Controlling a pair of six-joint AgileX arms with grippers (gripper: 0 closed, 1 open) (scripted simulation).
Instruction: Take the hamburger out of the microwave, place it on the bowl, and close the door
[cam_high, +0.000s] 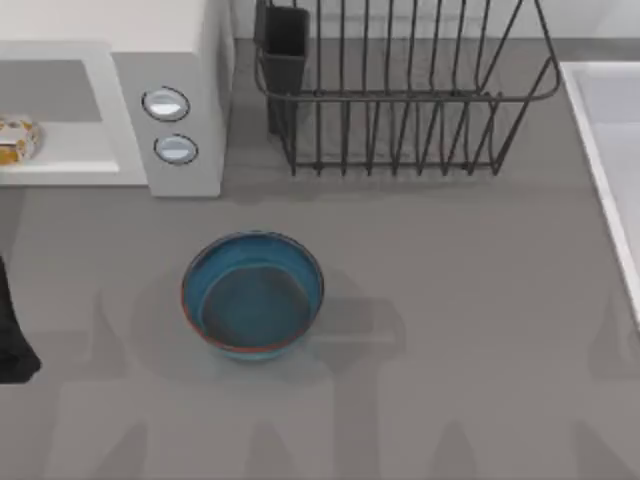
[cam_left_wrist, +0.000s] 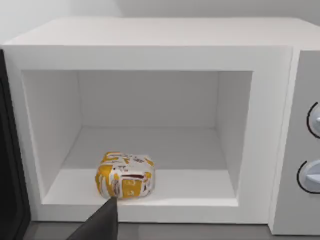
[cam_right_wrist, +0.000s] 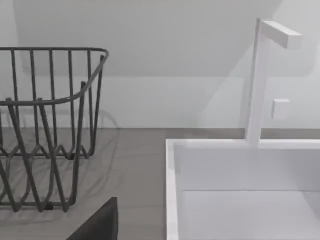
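Hamburger (cam_left_wrist: 124, 175): sitting on the floor of the microwave cavity, near the front edge and toward the side of the open door; in the top view (cam_high: 16, 139) it is showing at the far left edge.
Microwave (cam_high: 170, 90): standing at the back left of the table, its cavity lying open, its two round knobs facing the front.
Microwave door (cam_left_wrist: 10, 165): standing open as a dark panel beside the cavity.
Bowl (cam_high: 253, 294): resting on the table in front of the microwave, a little right of it, holding nothing, well apart from the hamburger.
Left gripper (cam_left_wrist: 100, 225): one dark finger is pointing toward the hamburger from just outside the cavity, its tip very near the wrapper; whether it is released or clenched, I cannot tell.
Right gripper (cam_right_wrist: 97, 222): hanging over the table between the dish rack (cam_right_wrist: 45, 130) and the white sink (cam_right_wrist: 240, 190); grip state I cannot tell.
Table (cam_high: 450, 350): grey, carrying the bowl, microwave and dish rack.
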